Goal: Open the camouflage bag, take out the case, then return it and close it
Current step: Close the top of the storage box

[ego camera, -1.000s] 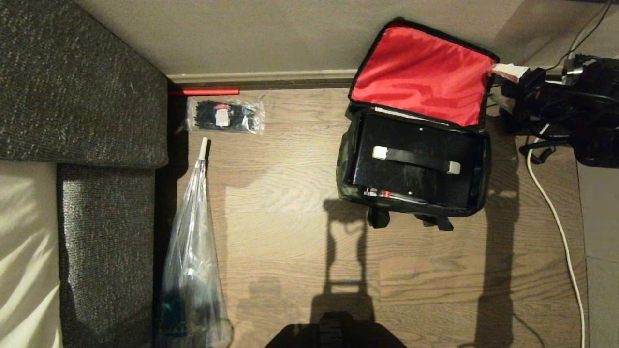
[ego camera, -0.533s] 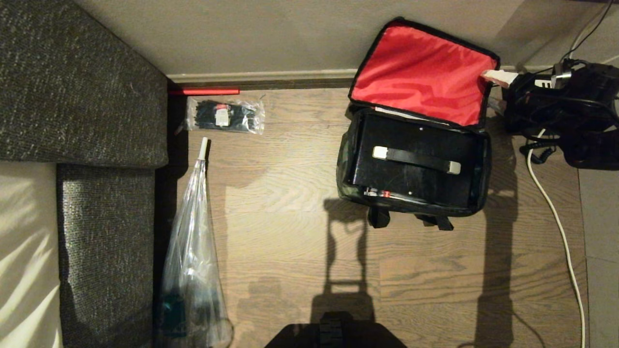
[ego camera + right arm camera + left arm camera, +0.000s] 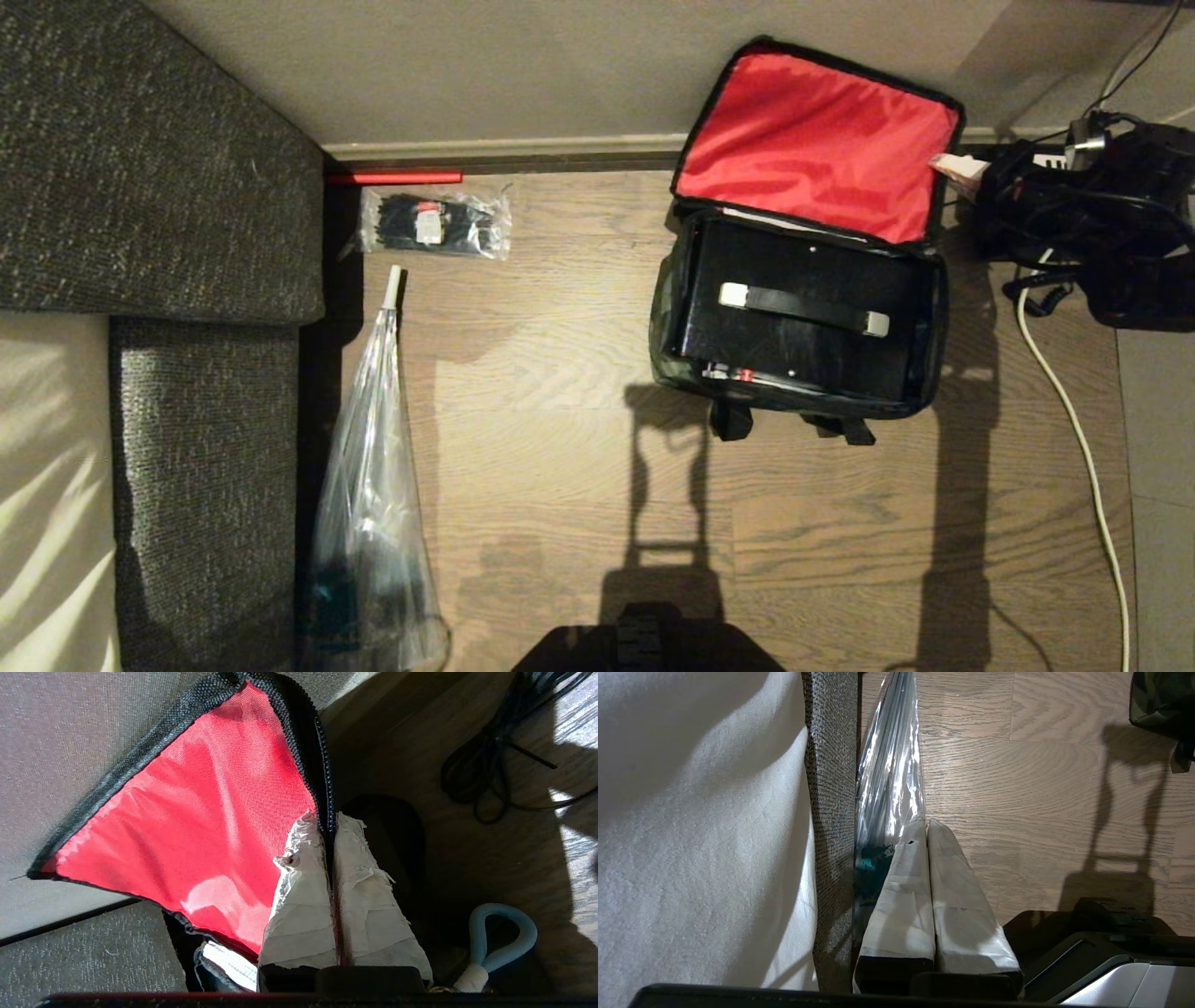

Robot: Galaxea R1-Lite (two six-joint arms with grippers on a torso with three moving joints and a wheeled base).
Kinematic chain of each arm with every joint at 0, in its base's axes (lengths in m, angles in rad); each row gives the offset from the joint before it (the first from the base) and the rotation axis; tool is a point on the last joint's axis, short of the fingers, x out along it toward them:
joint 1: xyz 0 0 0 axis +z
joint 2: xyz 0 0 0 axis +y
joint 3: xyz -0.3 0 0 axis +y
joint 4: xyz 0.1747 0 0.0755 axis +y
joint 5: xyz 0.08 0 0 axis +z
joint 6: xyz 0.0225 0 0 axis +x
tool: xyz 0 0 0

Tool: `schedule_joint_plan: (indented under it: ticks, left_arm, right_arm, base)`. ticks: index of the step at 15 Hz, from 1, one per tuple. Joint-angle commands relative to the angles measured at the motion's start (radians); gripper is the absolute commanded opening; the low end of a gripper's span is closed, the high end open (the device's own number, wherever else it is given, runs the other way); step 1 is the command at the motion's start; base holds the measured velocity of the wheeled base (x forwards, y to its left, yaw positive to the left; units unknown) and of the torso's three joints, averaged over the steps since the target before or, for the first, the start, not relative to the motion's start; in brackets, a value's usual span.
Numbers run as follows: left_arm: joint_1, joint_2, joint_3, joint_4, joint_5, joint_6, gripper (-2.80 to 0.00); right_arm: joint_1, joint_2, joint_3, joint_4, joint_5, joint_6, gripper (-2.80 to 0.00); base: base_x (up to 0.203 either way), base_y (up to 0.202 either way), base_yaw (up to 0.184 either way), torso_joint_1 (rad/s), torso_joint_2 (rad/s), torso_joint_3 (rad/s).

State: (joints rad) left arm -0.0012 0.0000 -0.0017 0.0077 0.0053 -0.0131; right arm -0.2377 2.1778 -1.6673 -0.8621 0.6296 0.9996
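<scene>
Grey woven fabric covers the sofa (image 3: 140,187) at the far left of the head view, with a pale cushion (image 3: 47,485) below it; beside the sofa a long clear plastic sleeve (image 3: 373,523) lies on the wooden floor (image 3: 560,373), and near its narrow end sits a clear packet of black cable ties (image 3: 435,224) close to the skirting, with a thin red strip (image 3: 394,176) just behind it; the left gripper (image 3: 927,830) is seen only from its own wrist, hanging low next to the sofa edge above the plastic sleeve, its taped fingers (image 3: 901,896) pressed together with nothing between them; further right on the floor stands the camouflage bag (image 3: 794,308), its lid (image 3: 817,145) thrown back against the wall so the red lining faces up; the case (image 3: 794,313) lies inside the bag, filling it almost wholly, a black strap handle (image 3: 803,308) with pale ends lying across its top and a small red mark at its near edge; at the lid's right-hand edge the right gripper (image 3: 329,826) has its white-wrapped fingers (image 3: 299,896) closed on the black zippered rim of the lid, the red lining to one side of them; right of the bag a white cable (image 3: 1074,429) trails down the floor, and dark cords (image 3: 490,765) lie coiled beyond.
</scene>
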Motion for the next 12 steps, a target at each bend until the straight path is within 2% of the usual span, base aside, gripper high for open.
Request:
schedule_joint_plan:
  ticks: [1,3,6,10,12]
  left_arm:
    - [0.0,0.0,0.0,0.0,0.001,-0.001,-2.8]
    - [0.0,0.0,0.0,0.0,0.001,-0.001,-2.8]
    - [0.0,0.0,0.0,0.0,0.001,-0.001,-2.8]
    - [0.0,0.0,0.0,0.0,0.001,-0.001,-2.8]
    - [0.001,0.0,0.0,0.0,0.001,-0.001,-2.8]
  right_arm:
    - [-0.001,-0.019,0.019,-0.005,0.005,0.005,-2.8]
    - [-0.001,-0.045,0.058,-0.004,0.017,0.0,-2.8]
    - [0.0,-0.139,0.18,0.001,0.08,-0.054,-2.8]
    - [-0.001,-0.271,0.377,-0.002,0.173,-0.083,-2.8]
    - [-0.001,-0.324,0.467,0.005,0.204,-0.155,-2.8]
  base:
    - [0.0,0.0,0.0,0.0,0.0,0.0]
    - [0.0,0.0,0.0,0.0,0.0,0.0]
    - [0.0,0.0,0.0,0.0,0.0,0.0]
    - [0.0,0.0,0.0,0.0,0.0,0.0]
    - [0.0,0.0,0.0,0.0,0.0,0.0]
